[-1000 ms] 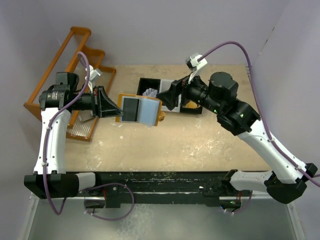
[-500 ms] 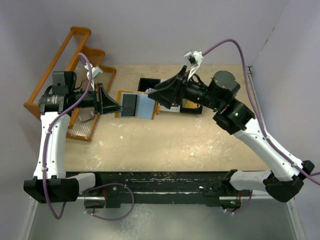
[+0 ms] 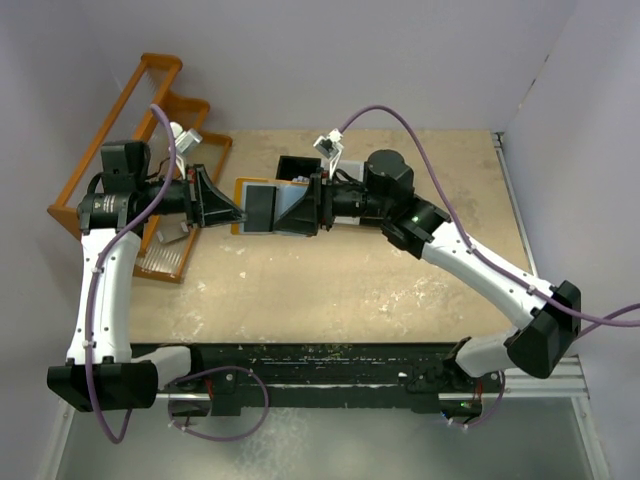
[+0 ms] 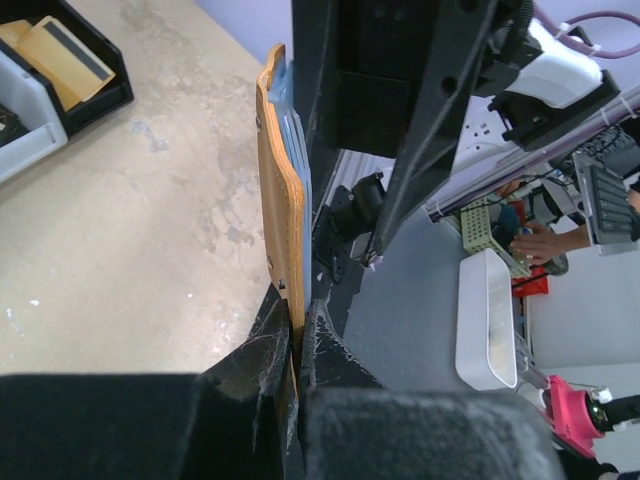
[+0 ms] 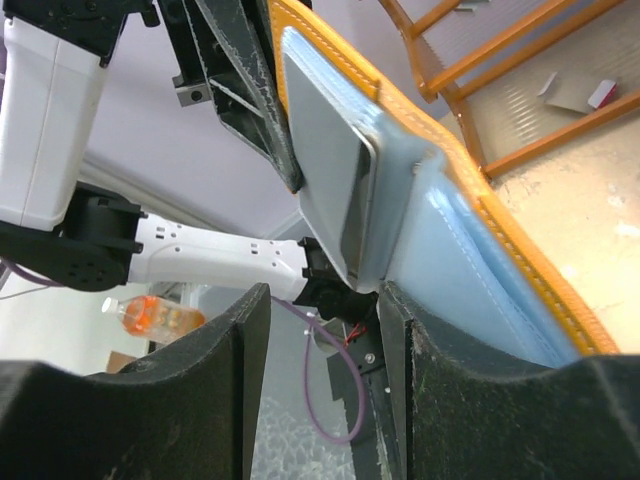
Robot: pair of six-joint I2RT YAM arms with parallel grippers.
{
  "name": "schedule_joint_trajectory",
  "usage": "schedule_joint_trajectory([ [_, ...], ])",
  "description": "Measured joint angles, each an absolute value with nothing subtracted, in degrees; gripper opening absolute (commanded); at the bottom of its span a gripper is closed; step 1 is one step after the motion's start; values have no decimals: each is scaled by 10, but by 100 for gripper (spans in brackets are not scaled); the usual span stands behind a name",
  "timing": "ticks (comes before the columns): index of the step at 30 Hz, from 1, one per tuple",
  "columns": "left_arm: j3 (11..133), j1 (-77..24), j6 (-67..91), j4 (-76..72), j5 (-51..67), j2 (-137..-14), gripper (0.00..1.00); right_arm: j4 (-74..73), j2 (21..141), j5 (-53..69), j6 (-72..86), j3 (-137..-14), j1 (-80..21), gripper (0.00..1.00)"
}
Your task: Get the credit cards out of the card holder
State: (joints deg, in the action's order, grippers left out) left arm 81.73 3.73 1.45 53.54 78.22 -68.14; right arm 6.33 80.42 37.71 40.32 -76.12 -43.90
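The card holder (image 3: 290, 210) hangs open above the tabletop (image 3: 350, 285), my left fingers (image 3: 222, 205) at its 9 o'clock edge, my right fingers (image 3: 318, 200) at 3 o'clock. A card (image 3: 262, 208) sits in its 9 o'clock half. The tray (image 3: 293, 165) lies behind at 12 o'clock, the rack (image 3: 162, 62) at 10.

The left gripper (image 4: 297, 345) fills the near edge of the view, its black fingers (image 4: 262, 352) pinched tight on one end of the card holder (image 4: 276, 190); the holder is seen edge-on and reaches away to the right, tan-orange outer face towards the table (image 4: 130, 230), pale blue-grey panels on the opposite side; the right gripper (image 4: 365, 95), a black frame, stands just beside those panels, though contact cannot be judged; down on the table, farther right, sits a black tray (image 4: 112, 88); a tan card (image 4: 58, 55) with a dark stripe lies in one compartment.
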Motion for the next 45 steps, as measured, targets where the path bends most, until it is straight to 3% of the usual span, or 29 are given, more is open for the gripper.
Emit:
schedule_joint_trajectory([
  [23, 796, 37, 64, 497, 838, -672, 0, 233, 842, 463, 522, -736, -412, 15],
  [26, 795, 37, 65, 495, 838, -671, 0, 244, 843, 465, 533, -731, -411, 18],
  [28, 794, 37, 65, 495, 837, -670, 0, 256, 844, 468, 542, -725, -410, 33],
  [30, 791, 37, 65, 494, 833, -669, 0, 266, 846, 471, 549, -723, -410, 37],
  [38, 789, 37, 65, 493, 801, -670, 0, 250, 849, 441, 533, -723, -411, 18],
  [43, 789, 37, 65, 493, 796, -670, 0, 268, 851, 432, 540, -713, -411, 14],
  [45, 789, 37, 65, 493, 792, -670, 2, 280, 854, 431, 549, -708, -411, 4],
])
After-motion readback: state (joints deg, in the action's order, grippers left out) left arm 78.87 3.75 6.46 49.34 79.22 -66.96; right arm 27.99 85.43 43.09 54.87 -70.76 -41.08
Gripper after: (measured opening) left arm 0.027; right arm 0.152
